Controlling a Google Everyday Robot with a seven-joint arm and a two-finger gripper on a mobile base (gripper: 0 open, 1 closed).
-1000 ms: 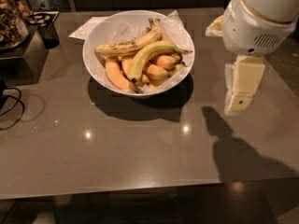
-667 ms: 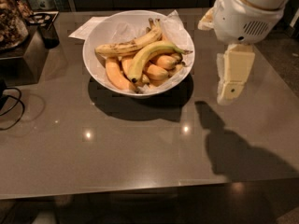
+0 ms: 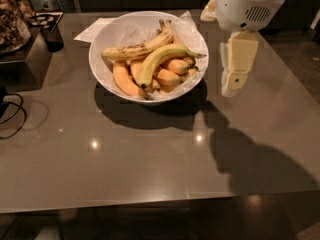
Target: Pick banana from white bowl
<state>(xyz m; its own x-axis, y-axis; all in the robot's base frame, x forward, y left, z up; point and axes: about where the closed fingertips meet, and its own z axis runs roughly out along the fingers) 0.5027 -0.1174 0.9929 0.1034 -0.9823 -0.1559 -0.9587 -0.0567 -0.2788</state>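
Note:
The white bowl [image 3: 105, 41] stands on the table at the upper middle of the camera view, lined with crinkled white paper. In it lies the long greenish-yellow banana [image 3: 161, 57], curving across the top of the pile with its dark tip at the lower left. A speckled yellow banana [image 3: 135, 49] lies behind it and plump orange-yellow bananas [image 3: 122, 79] lie under it. My gripper [image 3: 235, 69] hangs to the right of the bowl, above the table and clear of the rim, with nothing in it.
The grey table [image 3: 150, 154] runs to a front edge near the bottom. A paper sheet [image 3: 95, 29] lies behind the bowl. A dark box [image 3: 27, 59] with a basket and a small dark container [image 3: 50, 31] stand at the left; a black cable [image 3: 12, 114] lies at the left edge.
My gripper and arm have moved left and towards the bowl. The bowl and bananas have not moved.

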